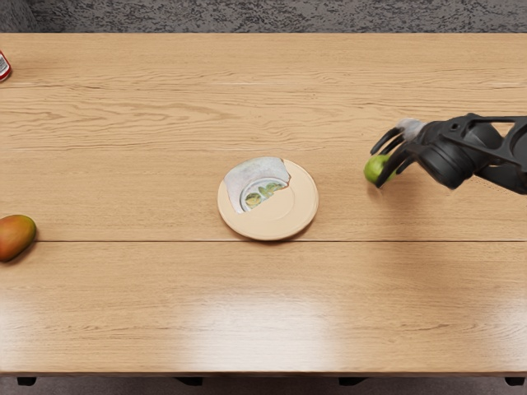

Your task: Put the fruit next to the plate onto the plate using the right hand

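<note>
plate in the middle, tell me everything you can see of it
The plate is round, pale tan with a smooth look and a shallow rim. It lies flat near the middle of the wooden table. A white patch with greenish marks covers its upper left part. No fruit is on it; the green fruit is off to its right, in the right hand.
</note>
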